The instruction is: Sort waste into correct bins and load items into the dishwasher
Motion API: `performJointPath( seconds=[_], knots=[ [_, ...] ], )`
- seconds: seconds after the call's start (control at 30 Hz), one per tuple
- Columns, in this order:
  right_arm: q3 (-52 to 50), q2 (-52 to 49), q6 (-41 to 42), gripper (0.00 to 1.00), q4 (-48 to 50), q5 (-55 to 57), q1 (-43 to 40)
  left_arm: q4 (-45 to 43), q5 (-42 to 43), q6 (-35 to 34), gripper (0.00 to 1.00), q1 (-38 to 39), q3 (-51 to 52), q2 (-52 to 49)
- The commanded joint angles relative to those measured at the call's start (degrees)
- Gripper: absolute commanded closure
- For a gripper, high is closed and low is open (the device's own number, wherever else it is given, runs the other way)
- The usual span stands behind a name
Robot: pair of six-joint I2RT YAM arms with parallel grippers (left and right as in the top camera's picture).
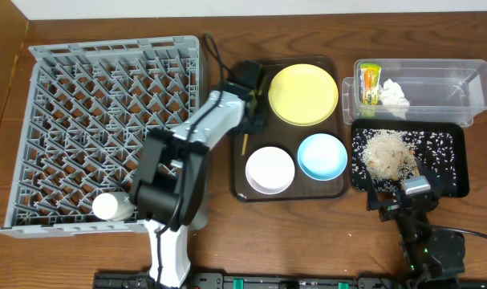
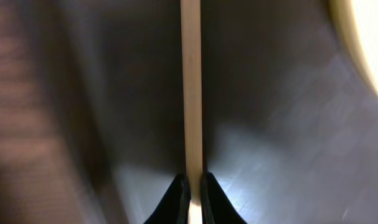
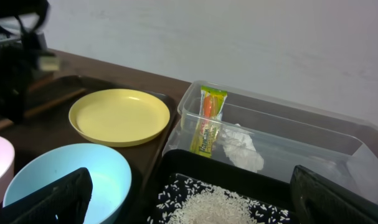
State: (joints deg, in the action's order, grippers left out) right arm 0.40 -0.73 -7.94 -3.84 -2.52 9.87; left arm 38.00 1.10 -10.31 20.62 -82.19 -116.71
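My left gripper (image 1: pixel 249 124) reaches over the dark brown serving tray and is shut on a thin wooden chopstick (image 1: pixel 245 144). The left wrist view shows the jaws (image 2: pixel 193 186) pinching the chopstick (image 2: pixel 190 93); I cannot tell apart a second one. On that tray are the yellow plate (image 1: pixel 303 94), white bowl (image 1: pixel 270 169) and light blue bowl (image 1: pixel 322 156). The small white cup (image 1: pixel 112 206) lies in the grey dish rack (image 1: pixel 66 72). The clear tub (image 1: pixel 436 80) holds the snack wrapper (image 1: pixel 370 84) and tissue (image 1: pixel 394 95). Rice scraps (image 1: pixel 387 152) lie in the black tray (image 1: pixel 456 172). My right gripper (image 1: pixel 399 193) is open and empty at its near edge.
The dark brown serving tray (image 1: pixel 239 189) sits between the rack and the bins. The right wrist view shows the plate (image 3: pixel 119 115), blue bowl (image 3: pixel 70 171), wrapper (image 3: pixel 207 121), tissue (image 3: pixel 241 146) and rice (image 3: pixel 220 205) between the open fingers (image 3: pixel 195 205). A cable loops from my left arm beside the rack.
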Motion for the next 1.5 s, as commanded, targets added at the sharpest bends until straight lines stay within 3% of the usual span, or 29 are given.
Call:
performJointPath(
  seconds=[0.0,0.33,0.63,0.7,0.8,0.93,1.17,1.47],
  knots=[
    [-0.09,0.09,0.63,0.01,-0.24,0.59,-0.37,3.02,-0.39,-0.02,0.92,-2.16,-0.55,9.16],
    [-0.09,0.09,0.63,0.01,-0.24,0.57,-0.37,16.39,-7.21,0.22,0.92,-10.01,-0.42,17.81],
    [-0.09,0.09,0.63,0.01,-0.24,0.57,-0.37,14.86,-8.2,7.74,0.92,-14.84,1.42,17.68],
    [-0.09,0.09,0.63,0.01,-0.24,0.57,-0.37,15.1,-8.2,8.41,0.83,-14.82,1.42,17.68],
    [-0.09,0.09,0.63,0.01,-0.24,0.59,-0.37,15.61,-6.69,8.37,0.6,-14.78,1.4,17.7],
    [-0.09,0.09,0.63,0.01,-0.24,0.59,-0.37,17.31,-5.86,6.47,0.55,-14.78,1.22,18.38],
    [-0.09,0.09,0.63,0.01,-0.24,0.59,-0.37,22.05,16.59,4.02,0.57,-13.16,0.66,20.94],
    [-0.09,0.09,0.63,0.01,-0.24,0.59,-0.37,20.52,17.29,3.98,0.58,-2.56,6.36,20.35]
  ],
)
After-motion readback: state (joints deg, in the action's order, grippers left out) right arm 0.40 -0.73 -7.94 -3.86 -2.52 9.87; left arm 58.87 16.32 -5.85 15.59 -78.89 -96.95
